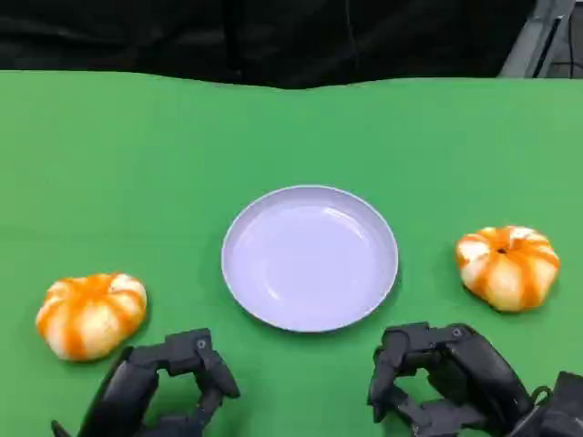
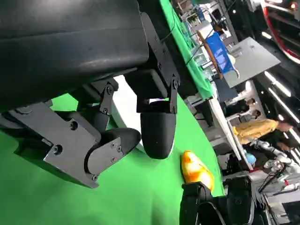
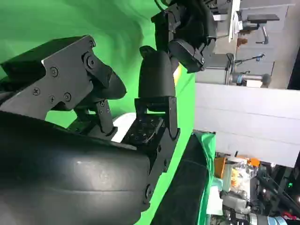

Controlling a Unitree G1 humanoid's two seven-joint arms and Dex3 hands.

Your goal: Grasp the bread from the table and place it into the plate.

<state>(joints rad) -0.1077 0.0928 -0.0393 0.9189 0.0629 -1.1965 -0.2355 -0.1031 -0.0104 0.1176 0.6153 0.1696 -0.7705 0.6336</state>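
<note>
Two round orange-and-white breads lie on the green table: one at the left (image 1: pixel 91 314), one at the right (image 1: pixel 507 266). Between them sits an empty white plate (image 1: pixel 310 258). My left hand (image 1: pixel 159 382) hovers at the near edge, just right of the left bread, fingers nearly closed and holding nothing. My right hand (image 1: pixel 446 373) is near the front, below and left of the right bread, also empty with fingers nearly closed. The left wrist view shows my left hand (image 2: pixel 112 145), a strip of the plate (image 2: pixel 126 101), the right bread (image 2: pixel 197 171) and my right hand (image 2: pixel 220 206).
The green table (image 1: pixel 137 164) runs back to a dark backdrop. In the left wrist view, people (image 2: pixel 255 129) stand by benches beyond the table. In the right wrist view my left hand (image 3: pixel 187 28) is beyond my right hand's fingers (image 3: pixel 154 79).
</note>
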